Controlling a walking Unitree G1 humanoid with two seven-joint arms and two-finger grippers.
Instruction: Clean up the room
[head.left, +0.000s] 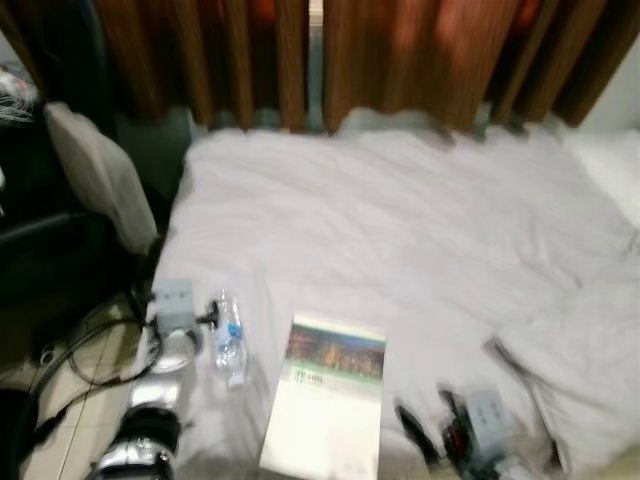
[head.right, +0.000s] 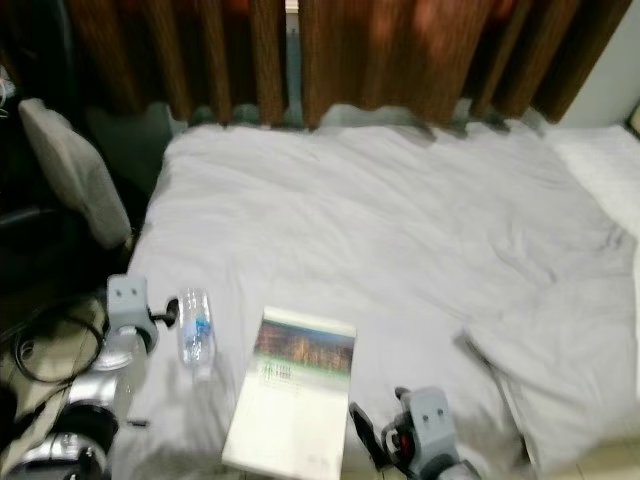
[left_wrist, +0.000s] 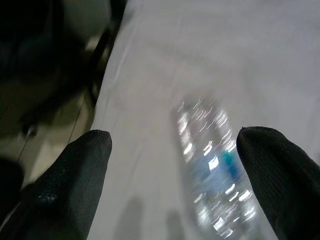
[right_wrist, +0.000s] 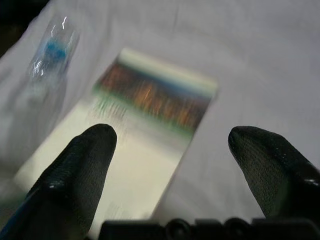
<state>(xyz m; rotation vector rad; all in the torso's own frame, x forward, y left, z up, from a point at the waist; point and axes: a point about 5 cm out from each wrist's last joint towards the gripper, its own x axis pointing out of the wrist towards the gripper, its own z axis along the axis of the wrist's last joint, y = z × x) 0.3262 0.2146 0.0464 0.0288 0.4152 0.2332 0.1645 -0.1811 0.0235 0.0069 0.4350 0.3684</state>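
A clear plastic bottle (head.left: 228, 340) lies on its side near the left edge of the bed (head.left: 420, 230), cap toward the robot, blue label around its middle; whether anything is inside it is hard to tell. Just to its right a booklet (head.left: 328, 400) lies flat on the white sheet, a dark photo band across its top. The bedding is rumpled, with a folded mound of duvet (head.left: 580, 370) at the right. Brown curtains (head.left: 330, 60) hang behind the bed. At the left, a black chair (head.left: 60, 250) with a pale cloth (head.left: 100, 180) draped over it, and the left arm's cables (head.left: 90, 350) above the tiled floor. The left gripper (left_wrist: 175, 165) sits just beside the bottle, fingers spread wide, holding nothing. The right gripper (right_wrist: 170, 160) hovers by the booklet's near right corner, fingers also wide apart and empty.
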